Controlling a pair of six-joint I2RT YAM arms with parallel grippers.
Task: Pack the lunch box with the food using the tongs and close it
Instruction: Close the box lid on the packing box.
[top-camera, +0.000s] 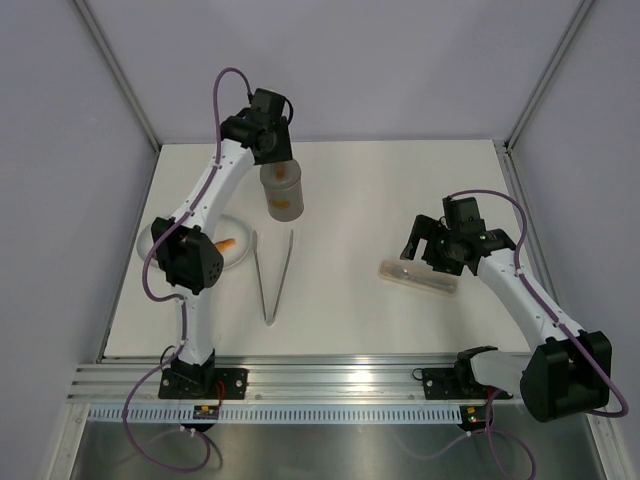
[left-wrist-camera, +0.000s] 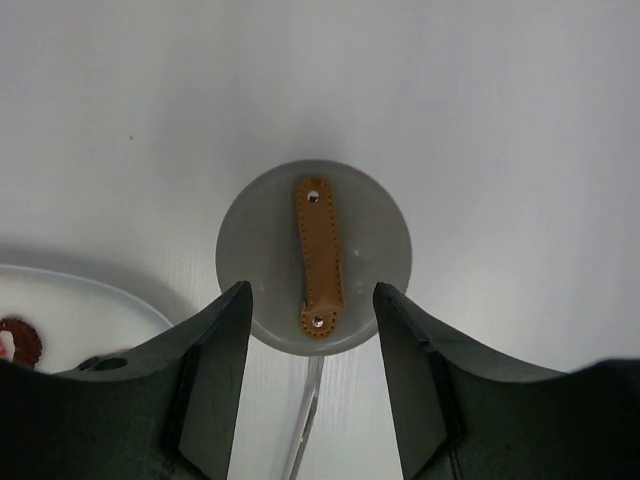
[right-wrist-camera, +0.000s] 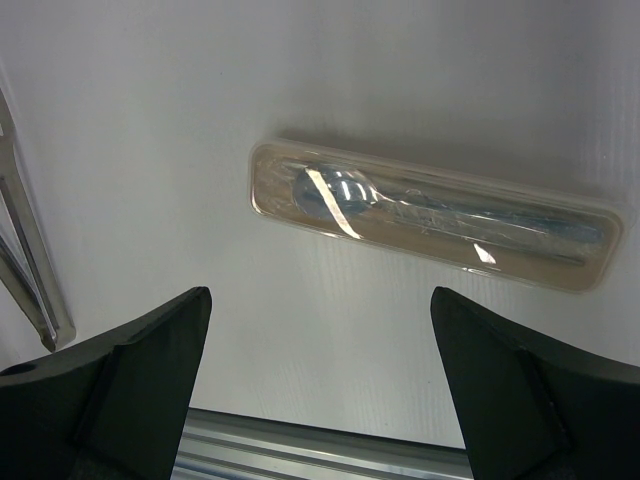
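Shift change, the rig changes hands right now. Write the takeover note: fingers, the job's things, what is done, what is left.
Left gripper: fingers open above the lid, gripping nothing.
Right gripper: fingers wide open and empty, above the wrapped packet.
Lunch box: upright towards the far side of the table, lid on, inside hidden.
Tongs: lying flat between the plate and the packet, not picked up.
Food: an orange piece and a red piece lie on the plate.
Done: no step visibly finished.
Left: take off the lid, pick up the tongs, move the food in, close the box.
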